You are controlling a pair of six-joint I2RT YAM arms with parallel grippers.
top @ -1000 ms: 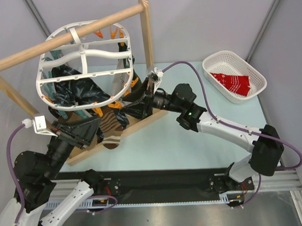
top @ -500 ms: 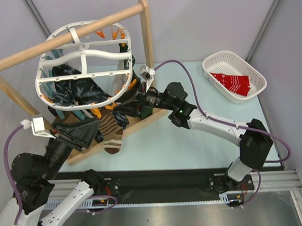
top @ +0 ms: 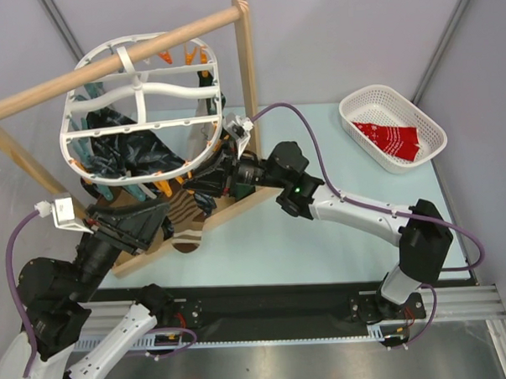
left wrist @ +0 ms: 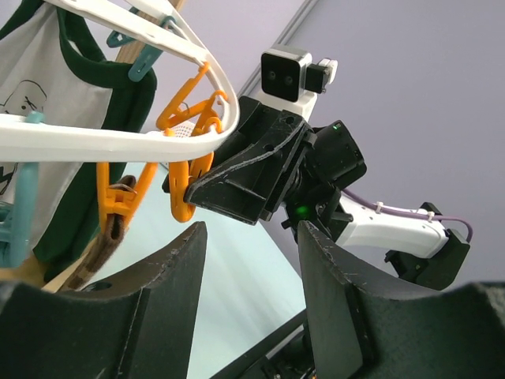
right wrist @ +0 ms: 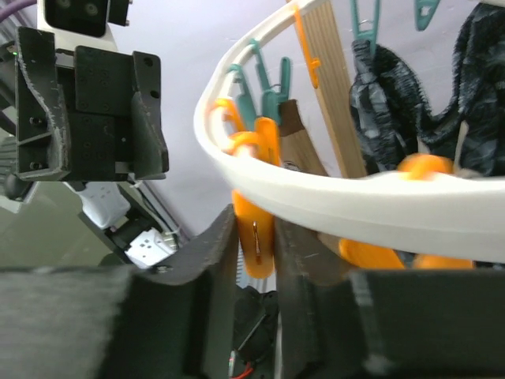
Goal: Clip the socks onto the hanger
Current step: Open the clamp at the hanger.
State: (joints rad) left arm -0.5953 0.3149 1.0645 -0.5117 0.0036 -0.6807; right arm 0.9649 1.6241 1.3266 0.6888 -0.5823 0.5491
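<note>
Fingers of the right gripper [right wrist: 254,227] stand a narrow gap apart, pinching an orange clip [right wrist: 254,251] that hangs under the rim of the hanger [top: 141,125]. The left gripper [left wrist: 248,237] is half open just below that rim, nothing between its fingers. The hanger hangs from a wooden pole [top: 30,96] over the table's far left corner, with dark socks [top: 125,149] and a brown striped sock [top: 187,219] hanging beneath it. A red sock [top: 389,138] lies in the white basket [top: 375,92] at the far right corner
</note>
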